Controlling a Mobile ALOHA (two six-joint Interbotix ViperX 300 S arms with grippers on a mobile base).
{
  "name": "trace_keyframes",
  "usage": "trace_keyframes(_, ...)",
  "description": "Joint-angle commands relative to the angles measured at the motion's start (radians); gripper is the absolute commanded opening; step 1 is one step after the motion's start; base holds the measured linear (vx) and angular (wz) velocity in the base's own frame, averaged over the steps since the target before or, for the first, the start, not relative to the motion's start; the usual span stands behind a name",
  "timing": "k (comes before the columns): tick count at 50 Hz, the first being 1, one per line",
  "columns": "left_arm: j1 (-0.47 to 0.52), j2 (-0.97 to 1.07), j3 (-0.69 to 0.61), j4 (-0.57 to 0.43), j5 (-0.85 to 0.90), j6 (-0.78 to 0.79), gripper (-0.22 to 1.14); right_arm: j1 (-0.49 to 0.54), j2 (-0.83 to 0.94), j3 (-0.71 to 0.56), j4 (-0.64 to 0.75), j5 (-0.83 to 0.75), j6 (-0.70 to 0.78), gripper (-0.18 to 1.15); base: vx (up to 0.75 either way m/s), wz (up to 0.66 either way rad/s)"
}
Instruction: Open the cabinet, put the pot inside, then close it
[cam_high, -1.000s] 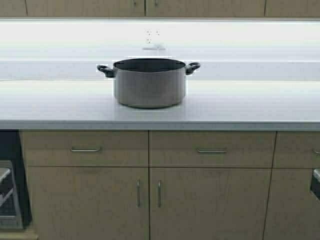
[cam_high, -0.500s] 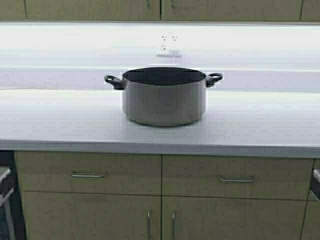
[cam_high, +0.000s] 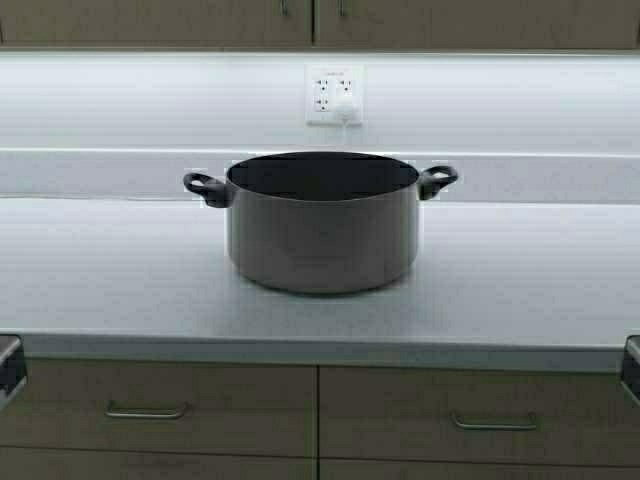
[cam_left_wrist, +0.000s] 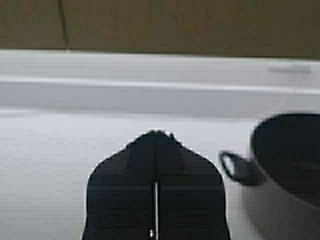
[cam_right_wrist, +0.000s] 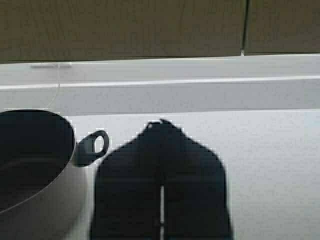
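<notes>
The grey metal pot (cam_high: 322, 235) stands upright on the white counter (cam_high: 120, 290), dark inside, with a black loop handle at each side. The cabinet (cam_high: 200, 20) hangs above; only the lower edge of its two tan doors and the handle ends (cam_high: 283, 8) show, and the doors are shut. My left gripper (cam_left_wrist: 156, 134) is shut and empty over the counter, with the pot (cam_left_wrist: 290, 165) off to one side. My right gripper (cam_right_wrist: 161, 122) is shut and empty on the pot's (cam_right_wrist: 30, 165) other side. Neither touches the pot.
A white wall outlet (cam_high: 334, 95) with a plug sits behind the pot. Two drawers (cam_high: 147, 410) with horizontal handles run below the counter's front edge. Bare counter lies on both sides of the pot. A dark part of each arm shows at the frame's lower side edges.
The robot has driven forward toward the counter: the pot and outlet appear larger and lower, and the floor-level doors have dropped out of view. The pot itself has not moved.
</notes>
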Motion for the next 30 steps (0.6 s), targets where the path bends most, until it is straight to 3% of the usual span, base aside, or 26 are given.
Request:
trace_keyframes(1, 0.0, 0.005, -0.012, 0.0, -0.005, 0.0, 0.03, 0.002, 0.002, -0.025, -0.005, -0.005, 0.002, 0.05, 0.25, 0.07)
trace_keyframes(21, 0.0, 0.035, -0.034, 0.003, -0.006, 0.005, 0.05, 0.011, -0.011, -0.028, -0.003, 0.04, 0.005, 0.09, 0.21, 0.05)
trace_keyframes(25, -0.006, 0.034, -0.032, 0.003, 0.006, -0.002, 0.19, 0.071, 0.003, -0.023, -0.002, 0.044, 0.021, 0.29, 0.14, 0.02)
trace_keyframes(30, -0.066, 0.023, -0.04, 0.003, 0.054, -0.011, 0.63, 0.184, 0.031, -0.029, -0.002, 0.052, 0.044, 0.8, 0.11, 0.02)
